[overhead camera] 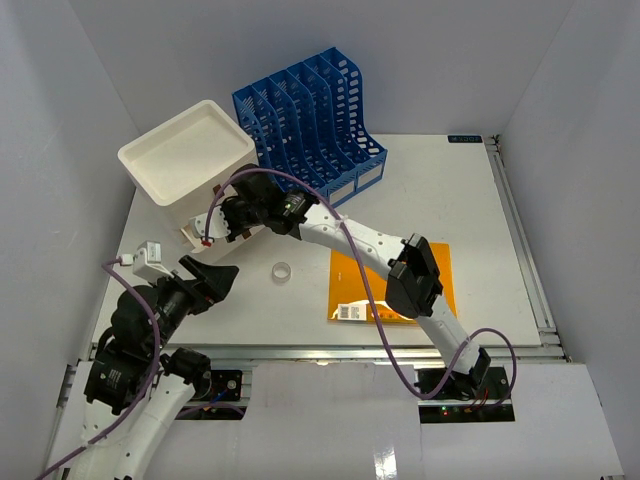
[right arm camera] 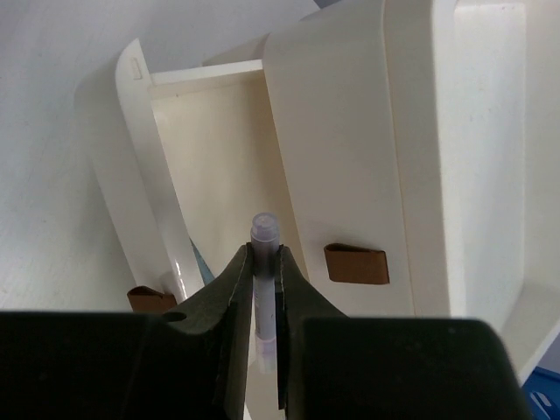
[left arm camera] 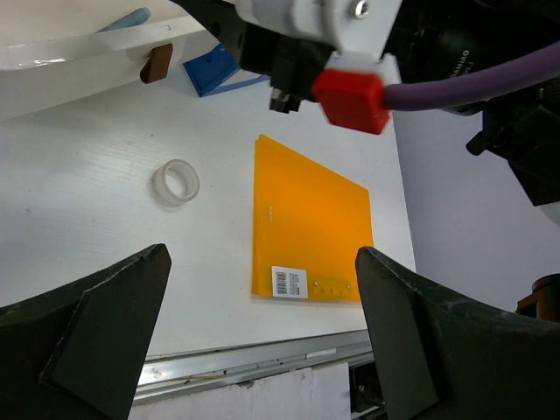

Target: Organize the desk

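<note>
The desk [overhead camera: 470, 220] is seen from above as a white-grey top, with metal rails along its right and near edges. A white drawer box [overhead camera: 185, 155] is set at the far left corner, and a blue file rack [overhead camera: 310, 110] is stood just beside it along the far edge. One drawer [right arm camera: 219, 166] of the box is pulled out, and a brown handle [right arm camera: 355, 263] is seen on the front next to it. The right pincer [right arm camera: 265, 262] is stretched across the desk to that drawer and is clamped narrowly on a pen [right arm camera: 263, 229], whose end is pointed at the opening. Whether the pen is over the drawer or just short of it cannot be told for certain from the wrist view. The left pincer [left arm camera: 262, 255] is held wide apart above the near left corner, with nothing between its fingers. A clear tape ring [overhead camera: 282, 270] is laid flat between that pincer and an orange folder [overhead camera: 348, 275]. The folder is laid flat by the near edge and is partly covered by the right arm. A barcode label [left arm camera: 286, 282] is stuck at the folder's near left corner.
</note>
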Action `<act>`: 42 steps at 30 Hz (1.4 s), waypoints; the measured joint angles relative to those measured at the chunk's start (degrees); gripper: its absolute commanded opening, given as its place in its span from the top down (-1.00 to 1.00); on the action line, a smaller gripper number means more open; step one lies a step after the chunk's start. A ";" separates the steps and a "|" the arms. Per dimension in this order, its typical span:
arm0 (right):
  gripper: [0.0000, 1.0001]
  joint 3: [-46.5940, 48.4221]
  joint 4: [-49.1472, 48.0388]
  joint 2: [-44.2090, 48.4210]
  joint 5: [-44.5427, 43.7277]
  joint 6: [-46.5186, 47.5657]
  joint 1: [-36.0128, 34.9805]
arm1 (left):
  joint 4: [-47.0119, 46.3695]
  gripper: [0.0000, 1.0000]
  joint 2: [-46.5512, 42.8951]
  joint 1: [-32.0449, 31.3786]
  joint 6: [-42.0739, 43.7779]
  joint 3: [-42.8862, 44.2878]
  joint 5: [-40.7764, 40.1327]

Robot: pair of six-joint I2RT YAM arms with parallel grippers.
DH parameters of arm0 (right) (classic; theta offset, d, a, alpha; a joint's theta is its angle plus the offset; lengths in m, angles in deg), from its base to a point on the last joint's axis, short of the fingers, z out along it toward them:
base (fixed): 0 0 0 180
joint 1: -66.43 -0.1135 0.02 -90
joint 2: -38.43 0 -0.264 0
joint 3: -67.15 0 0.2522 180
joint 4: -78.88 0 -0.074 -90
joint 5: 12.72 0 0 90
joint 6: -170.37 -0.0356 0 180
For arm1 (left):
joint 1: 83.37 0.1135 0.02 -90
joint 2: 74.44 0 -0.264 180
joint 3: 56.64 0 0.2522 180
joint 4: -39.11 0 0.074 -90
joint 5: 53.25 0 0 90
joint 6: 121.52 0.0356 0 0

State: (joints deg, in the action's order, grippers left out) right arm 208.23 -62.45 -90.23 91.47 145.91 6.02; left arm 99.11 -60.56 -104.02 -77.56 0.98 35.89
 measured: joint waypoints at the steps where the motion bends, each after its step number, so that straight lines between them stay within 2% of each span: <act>1: 0.29 0.01 -0.58 -0.60 -0.53 0.17 -0.04 | -0.12 -0.96 0.45 0.00 -0.17 -0.09 0.00; 3: 0.00 0.02 -1.47 -1.57 -1.41 0.41 -0.07 | -0.48 -0.94 1.34 0.00 -0.43 -0.32 0.03; 5: -0.20 -0.02 -2.12 -1.84 -2.11 0.63 -0.07 | -0.94 -0.87 2.29 0.01 -0.52 -0.45 0.26; 9: -0.22 -0.76 -3.25 -0.96 -2.27 -1.27 -0.02 | -2.61 -0.52 4.78 0.00 -0.02 -1.00 2.39; 12: -0.07 -3.13 -3.31 1.95 -1.48 -4.27 0.71 | -3.66 -0.34 9.43 0.01 1.51 -0.96 5.89; 15: 0.34 -7.18 -2.01 8.26 2.62 -9.68 4.45 | -5.02 -0.05 17.19 0.00 3.85 -0.19 9.97; 18: 0.65 -15.30 -1.89 18.33 11.34 -16.52 13.93 | -5.53 0.27 25.31 0.00 7.43 2.07 13.89; 21: 0.73 -28.00 -2.92 30.67 18.26 -21.35 26.42 | -6.27 0.46 35.17 0.00 12.01 6.71 16.81; 22: 0.73 -33.20 -3.68 35.14 19.97 -22.48 29.98 | -6.61 0.48 38.73 -0.07 13.79 8.22 17.40; 24: 0.72 -44.68 -4.09 44.49 23.10 -23.58 32.73 | -6.40 0.50 46.26 -0.70 17.80 11.87 17.51; 28: 0.66 -63.87 -5.70 59.44 31.13 -25.60 30.55 | -4.99 0.53 59.94 -3.46 26.09 18.60 12.69; 30: 0.66 -72.50 -6.89 65.64 34.93 -26.89 32.83 | -4.15 0.58 65.41 -5.68 30.97 21.29 7.64; 32: 0.67 -77.36 -7.84 68.35 38.17 -27.89 37.05 | -3.74 0.66 69.84 -7.91 36.87 23.10 1.92; 34: 0.65 -80.57 -9.85 68.83 41.78 -29.05 41.05 | -3.75 0.65 73.22 -9.46 42.40 23.74 -3.50; 39: 0.64 -88.51 -16.18 70.53 47.51 -32.86 45.84 | -4.27 0.49 77.33 -10.23 54.36 23.74 -12.21; 41: 0.64 -89.70 -17.56 71.46 49.16 -33.75 46.82 | -5.94 0.30 77.52 -10.10 58.33 23.52 -15.09; 42: 0.65 -89.86 -18.32 71.79 50.02 -34.03 47.32 | -6.90 0.12 77.52 -9.94 60.14 23.41 -16.43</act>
State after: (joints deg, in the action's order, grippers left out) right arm 118.38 -80.77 -18.44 141.49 111.88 53.35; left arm 92.21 16.96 -113.96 -17.43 24.39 19.46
